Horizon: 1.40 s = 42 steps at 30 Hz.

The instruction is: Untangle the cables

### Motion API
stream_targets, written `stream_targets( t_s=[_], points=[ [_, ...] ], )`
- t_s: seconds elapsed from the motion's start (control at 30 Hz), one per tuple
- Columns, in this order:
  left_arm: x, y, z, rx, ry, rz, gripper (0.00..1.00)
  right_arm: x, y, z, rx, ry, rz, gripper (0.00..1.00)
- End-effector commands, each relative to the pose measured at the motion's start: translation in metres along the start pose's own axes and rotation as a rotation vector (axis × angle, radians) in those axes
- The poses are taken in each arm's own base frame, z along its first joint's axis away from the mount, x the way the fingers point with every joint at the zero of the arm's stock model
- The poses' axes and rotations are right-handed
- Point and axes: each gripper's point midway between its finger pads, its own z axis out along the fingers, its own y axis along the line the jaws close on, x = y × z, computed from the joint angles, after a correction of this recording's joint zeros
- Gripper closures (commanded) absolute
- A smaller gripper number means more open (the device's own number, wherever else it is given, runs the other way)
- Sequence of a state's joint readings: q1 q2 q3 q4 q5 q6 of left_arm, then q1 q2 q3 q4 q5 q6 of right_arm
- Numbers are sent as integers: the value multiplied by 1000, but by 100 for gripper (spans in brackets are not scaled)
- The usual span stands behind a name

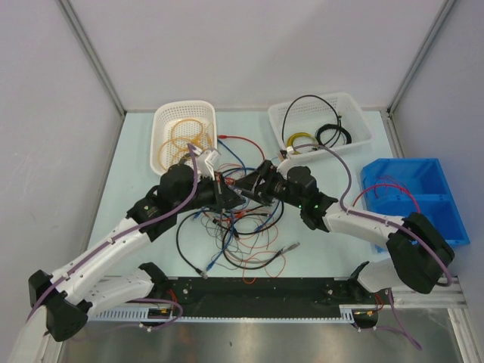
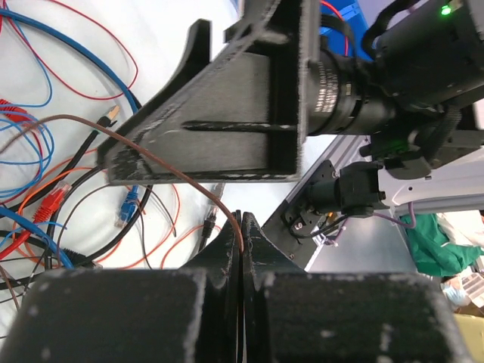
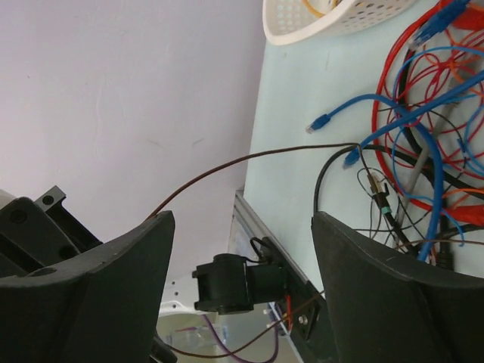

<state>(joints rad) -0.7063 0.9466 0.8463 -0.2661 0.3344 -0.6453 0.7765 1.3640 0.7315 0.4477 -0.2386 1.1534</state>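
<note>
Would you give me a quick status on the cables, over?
Left gripper shut on brown wire. Right gripper open. Cables tangled. Right gripper close by left.

Bright, even light casts faint shadows under the cables [image 1: 240, 224]; both wrist views blur their near foreground.

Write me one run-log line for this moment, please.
left gripper: shut on brown cable | right gripper: open | cable pile: tangled | task: untangling not finished
</note>
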Motion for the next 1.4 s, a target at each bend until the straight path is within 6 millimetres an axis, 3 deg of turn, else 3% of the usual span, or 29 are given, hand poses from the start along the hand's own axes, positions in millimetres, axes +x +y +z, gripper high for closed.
stream_targets(
  t_s=[0.0, 0.23, 0.4, 0.6, 0.63, 0.8, 0.9, 1.07, 1.37],
  points=[
    [-14, -6, -4, 4, -42, 30, 100, -4, 44, 12, -180, 3, 100, 21],
    [-8, -4, -5, 10, -40, 25, 100, -12, 52, 25, -279, -19, 160, 22],
    [-13, -4, -9, -5, -56, 44, 100, -6, 27, 25, -161, 0, 112, 25],
    [-58, -8, -14, -66, -143, 95, 100, 9, 21, 7, -66, 38, 11, 26],
    [-73, -12, -17, -64, -175, 96, 100, 9, 28, 0, -74, 32, -29, 26],
    [-109, -23, -18, -35, -235, 79, 100, 15, 18, -16, 9, 32, -108, 26],
    [-125, -30, -18, -18, -254, 83, 100, 14, 24, -23, 4, 16, -155, 27],
    [-143, -38, -15, -9, -280, 88, 100, 21, 67, -28, -162, 5, -268, 29],
    [-142, -35, -7, -12, -257, 68, 100, 27, 98, -35, -282, -26, -367, 29]
  ],
)
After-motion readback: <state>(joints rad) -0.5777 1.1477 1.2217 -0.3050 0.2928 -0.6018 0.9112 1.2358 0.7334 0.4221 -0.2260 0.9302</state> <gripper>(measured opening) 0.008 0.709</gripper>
